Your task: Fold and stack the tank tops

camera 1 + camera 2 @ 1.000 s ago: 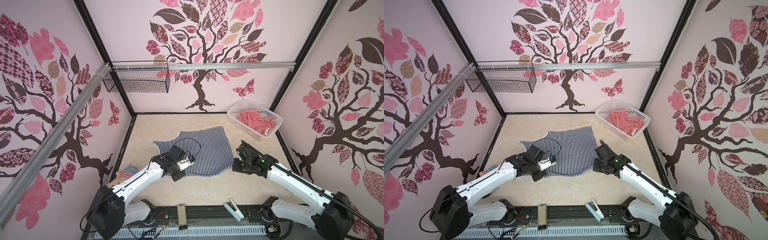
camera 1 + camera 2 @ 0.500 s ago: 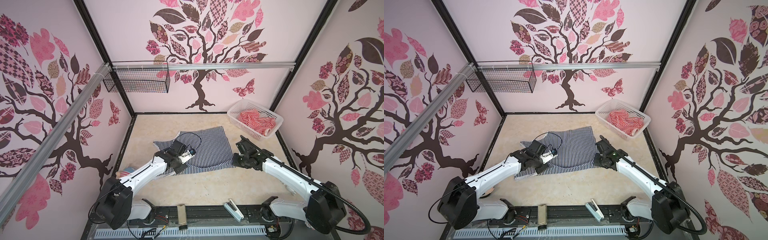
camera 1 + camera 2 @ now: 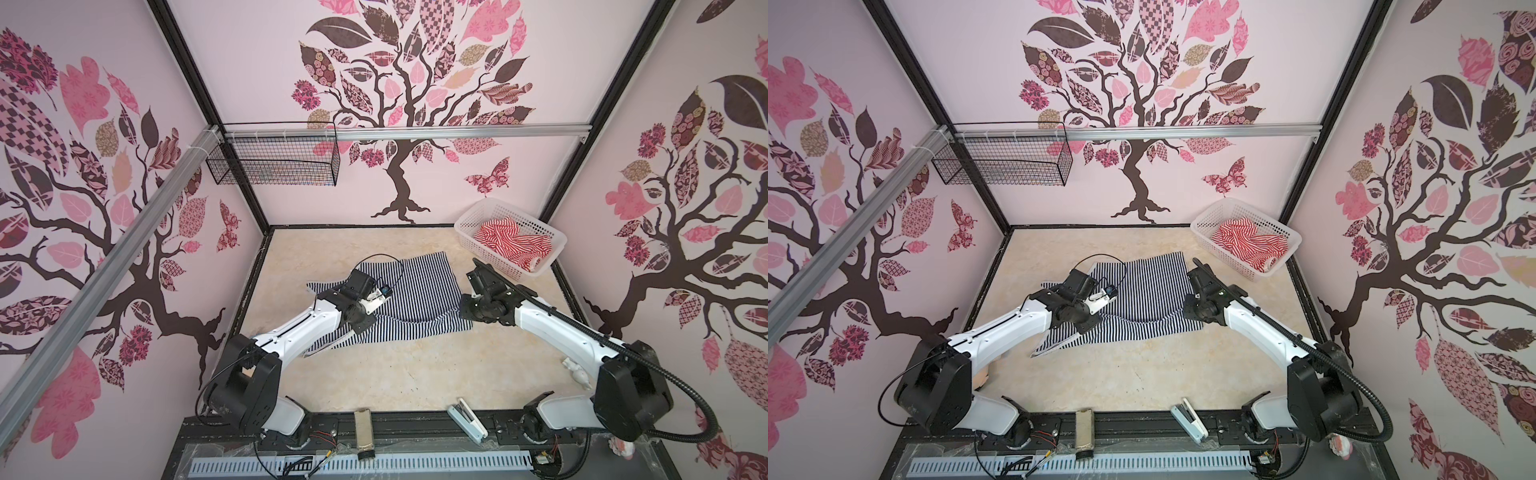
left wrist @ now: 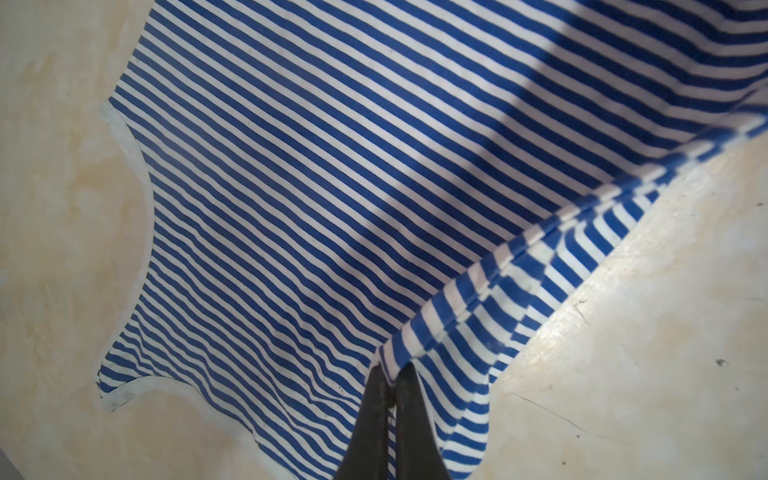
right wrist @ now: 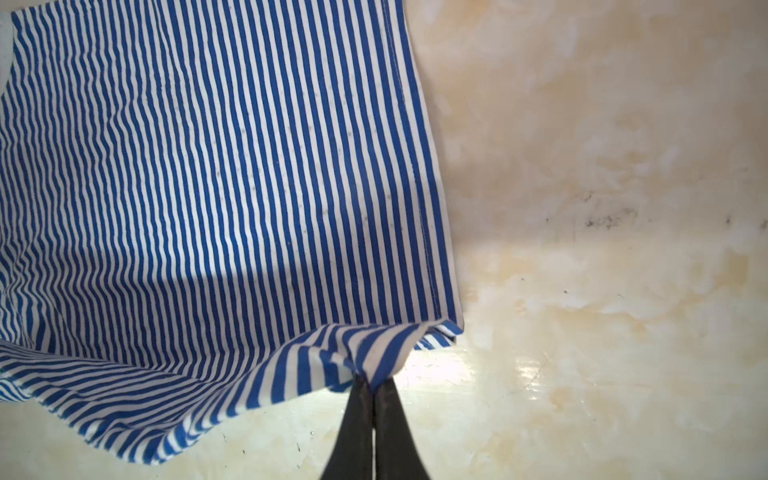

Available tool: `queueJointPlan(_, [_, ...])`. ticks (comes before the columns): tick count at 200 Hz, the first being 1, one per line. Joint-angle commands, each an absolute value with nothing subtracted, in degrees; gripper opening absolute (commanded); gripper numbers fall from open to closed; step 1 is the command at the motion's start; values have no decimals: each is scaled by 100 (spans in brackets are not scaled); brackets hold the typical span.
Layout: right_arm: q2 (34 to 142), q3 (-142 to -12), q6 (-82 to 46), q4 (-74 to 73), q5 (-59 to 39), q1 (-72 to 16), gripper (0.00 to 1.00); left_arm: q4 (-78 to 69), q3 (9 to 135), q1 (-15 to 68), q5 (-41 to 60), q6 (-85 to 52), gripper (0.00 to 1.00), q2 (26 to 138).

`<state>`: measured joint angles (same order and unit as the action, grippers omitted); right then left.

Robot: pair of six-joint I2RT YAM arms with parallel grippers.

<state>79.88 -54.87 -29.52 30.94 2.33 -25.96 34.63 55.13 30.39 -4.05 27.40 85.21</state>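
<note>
Left gripper [image 4: 390, 375] pinching navy tank top [image 4: 332, 187] — right gripper [image 5: 374, 383] likewise, both stretched forward, low

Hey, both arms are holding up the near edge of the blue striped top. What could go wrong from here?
1. The left gripper and right gripper each pinch only a small bit of the navy-and-white tank top at its edge, so the cloth could slip out partway through the fold.
2. The raised edge sags between the two grippers, so the fold may land creased or crooked.
</note>
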Motion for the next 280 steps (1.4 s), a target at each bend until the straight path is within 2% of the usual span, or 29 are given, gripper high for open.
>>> queueJointPlan(1, [8267,-5784,-2814,3020,268,-2524,0,3273,5686,2982,-557,2819,0,8693])
queueJointPlan(137, [9657,-6365,-2427,2698,340,-2107,0,3063,5919,2769,-844,3007,0,9438])
queueJointPlan(162, [9764,-6519,-2364,2696,274,-2101,6,3049,5967,2766,-930,3012,0,9569])
queueJointPlan(172, [9782,-6587,-2356,2705,243,-2100,15,3036,5994,2760,-992,2998,0,9604])
queueJointPlan(190, [9761,-6696,-2329,2763,154,-2098,42,3003,6041,2751,-1133,2945,8,9607])
queueJointPlan(202, [9690,-6744,-2329,2819,115,-2100,52,2988,6094,2727,-1226,2879,12,9551])
queueJointPlan(210, [9608,-6742,-2344,2868,81,-2101,56,2981,6118,2703,-1290,2830,19,9477])
queueJointPlan(242, [9029,-6309,-2590,2694,-331,-2139,59,2942,6037,2483,-1421,2674,44,8902])
queueJointPlan(280, [8936,-5715,-2918,2346,-473,-2837,54,3675,5511,1923,-833,2997,45,7948])
